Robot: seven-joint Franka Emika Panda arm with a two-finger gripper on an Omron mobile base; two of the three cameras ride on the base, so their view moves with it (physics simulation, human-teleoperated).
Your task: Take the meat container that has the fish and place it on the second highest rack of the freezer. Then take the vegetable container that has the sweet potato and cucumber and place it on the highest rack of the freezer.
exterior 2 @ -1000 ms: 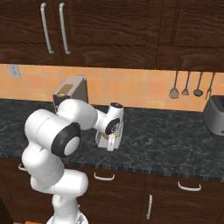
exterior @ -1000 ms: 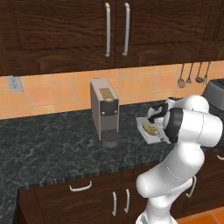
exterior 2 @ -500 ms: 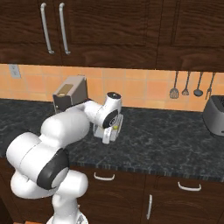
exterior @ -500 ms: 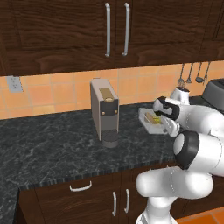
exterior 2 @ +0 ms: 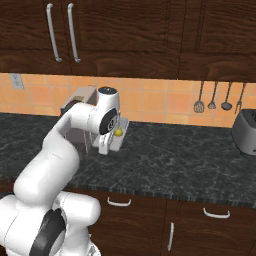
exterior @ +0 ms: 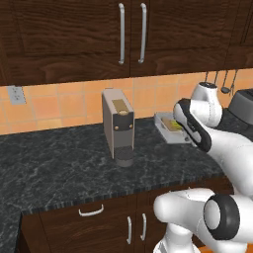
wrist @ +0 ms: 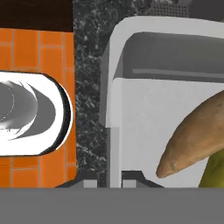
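Hand view, item one: vegetable container [wrist: 144, 109], white, seen close from above its near rim, with the sweet potato [wrist: 197, 140] lying inside and a green-yellow item at the right edge, probably the cucumber, too cropped to be sure. The two dark tips of the jaws sit on either side of the container's near wall, pressed onto it.

Left base view, item two: container [exterior: 170, 127] held up above the dark stone table [exterior: 54, 168], just right of the grey coffee machine [exterior: 118, 128], partly covered by the arm's forearm. Gripper [exterior 2: 107, 144] in the right base view hangs at the container's edge, close to the coffee machine.

Risks, judged:
- Hold is on one thin wall only; the lift could tip the container and roll the sweet potato out.
- Forearm is close to the coffee machine; a swing outward could knock it.
- Task order names the fish container first; carrying this one now may mean the wrong rack or sequence.

Change noted: compared with one second ago, the arm's elbow has swung out to the right and lower, and the wrist has turned over the container; the coffee machine keeps its place on the table, but the container has moved up and back with the gripper.
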